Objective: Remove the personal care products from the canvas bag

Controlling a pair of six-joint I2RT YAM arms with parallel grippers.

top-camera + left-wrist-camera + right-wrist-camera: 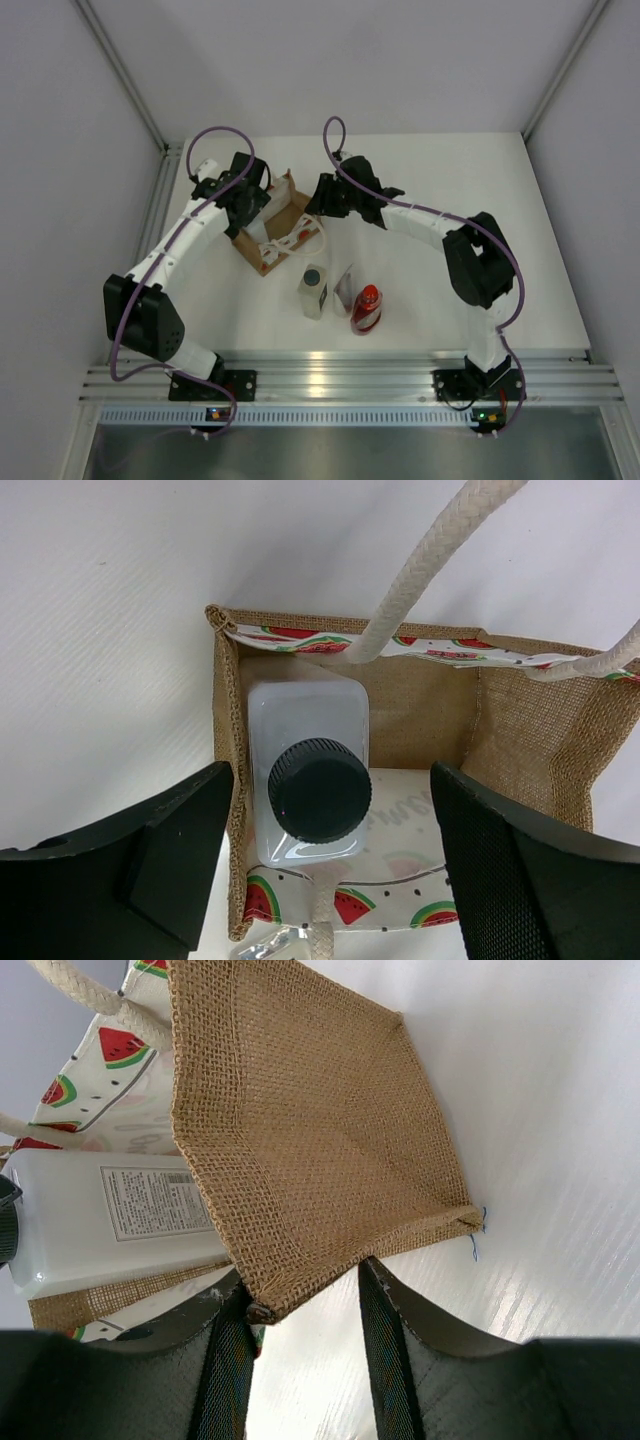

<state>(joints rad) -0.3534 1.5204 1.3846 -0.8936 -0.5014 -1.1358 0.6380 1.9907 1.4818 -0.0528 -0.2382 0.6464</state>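
Both arms reach over the canvas bag point(420, 710).
The left gripper point(332, 770) hangs wide open above the white bottle point(305, 720) inside; the right gripper point(302, 1290) sits narrowly parted at the burlap edge, grip unclear.

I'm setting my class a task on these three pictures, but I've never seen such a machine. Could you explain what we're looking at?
Two robot arms are bolted at a table's near edge; each ends in a two-finger gripper. One picture looks down on both; the other two come from a camera on each wrist. On the table, outside the bag, are a white bottle, a tube and a red bottle. The left gripper hangs open over the bag, above a second white bottle inside. The bag's brown edge lies within the right gripper; whether it is pinched, I cannot tell.
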